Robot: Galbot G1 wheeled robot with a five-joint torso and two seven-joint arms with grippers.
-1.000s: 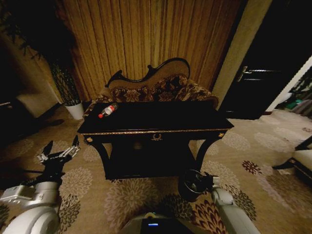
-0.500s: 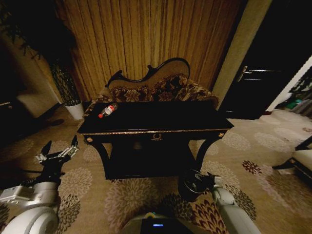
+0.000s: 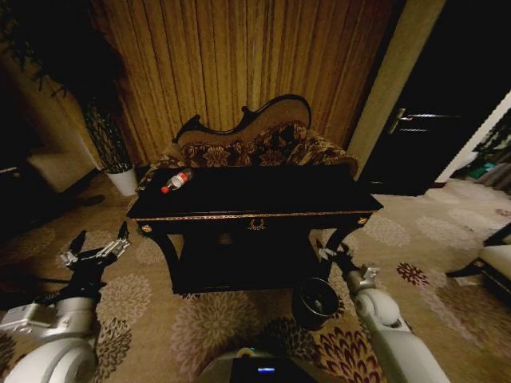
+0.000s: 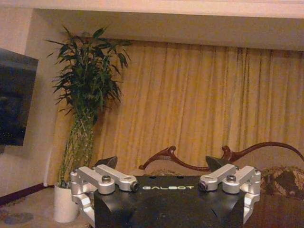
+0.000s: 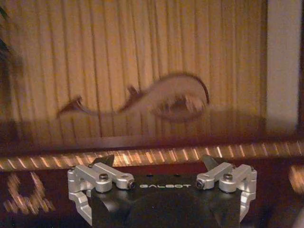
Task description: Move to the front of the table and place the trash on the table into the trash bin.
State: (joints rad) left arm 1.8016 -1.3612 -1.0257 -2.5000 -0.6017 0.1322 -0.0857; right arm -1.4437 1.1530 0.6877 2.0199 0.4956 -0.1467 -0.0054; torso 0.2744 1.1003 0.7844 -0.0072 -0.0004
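The black table (image 3: 263, 195) with its gold-trimmed edge (image 5: 142, 156) stands straight ahead. One piece of trash, a clear bottle (image 3: 177, 180) with a red label and cap, lies on its far left corner. The round dark trash bin (image 3: 316, 302) sits on the carpet by the table's front right leg. My right gripper (image 3: 331, 250) (image 5: 159, 161) is open and empty, held above the bin, level with the table's front edge. To the left of the table and well short of it, my left gripper (image 3: 97, 249) (image 4: 161, 164) hangs open and empty.
A floral sofa (image 3: 263, 145) with a curved dark frame stands behind the table, against the curtain. A white plant pot (image 3: 124, 180) with a tall plant is at the back left. A dark door (image 3: 415, 128) is at the right. Patterned carpet surrounds the table.
My right gripper has risen from just over the trash bin up to the height of the table's edge. The left arm and the bottle have stayed put.
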